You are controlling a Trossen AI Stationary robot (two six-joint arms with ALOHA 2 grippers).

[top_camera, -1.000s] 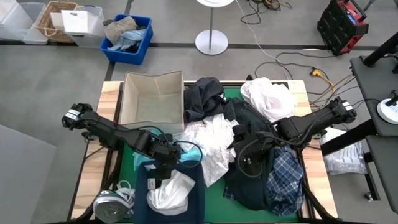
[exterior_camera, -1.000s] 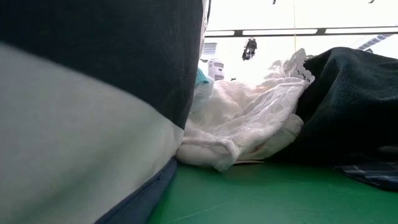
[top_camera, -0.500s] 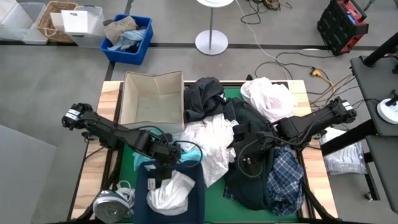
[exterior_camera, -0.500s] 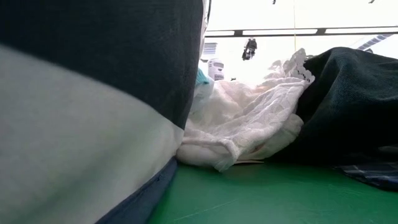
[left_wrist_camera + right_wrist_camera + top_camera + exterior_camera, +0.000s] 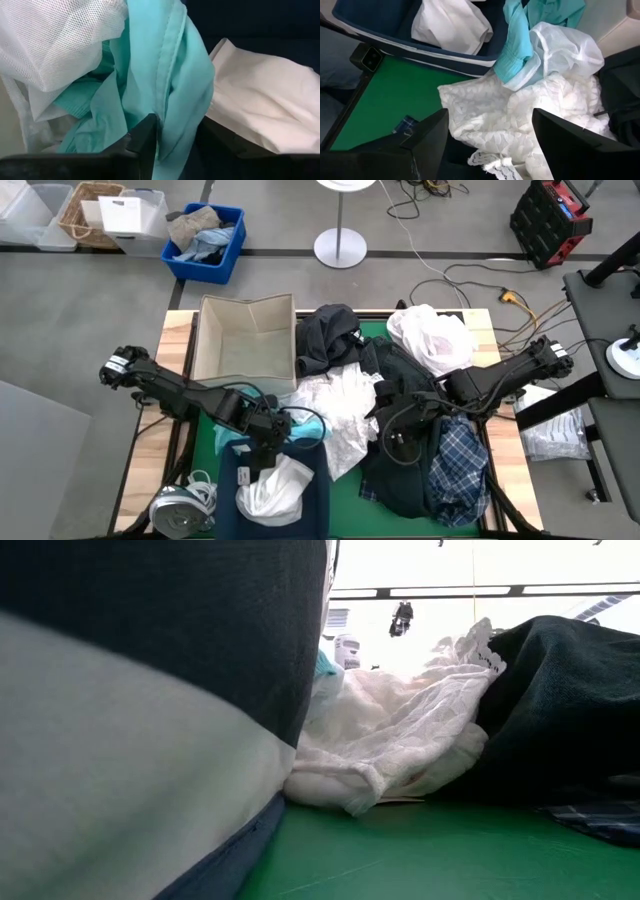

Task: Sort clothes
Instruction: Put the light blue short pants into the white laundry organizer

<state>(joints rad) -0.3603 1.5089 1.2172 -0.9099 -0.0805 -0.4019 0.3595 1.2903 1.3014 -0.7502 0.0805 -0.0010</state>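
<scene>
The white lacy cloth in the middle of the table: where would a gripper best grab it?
Probably at the raised, crumpled folds in the middle of the white lace garment, coming straight down from above. It lies loosely heaped on the green table mat, so bunched ridges offer something to pinch; flat edges do not.

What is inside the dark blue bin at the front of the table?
The dark blue bin holds a crumpled white garment. The left gripper, shut on the teal garment, is at its rim. Anything beneath the white garment is covered.
</scene>
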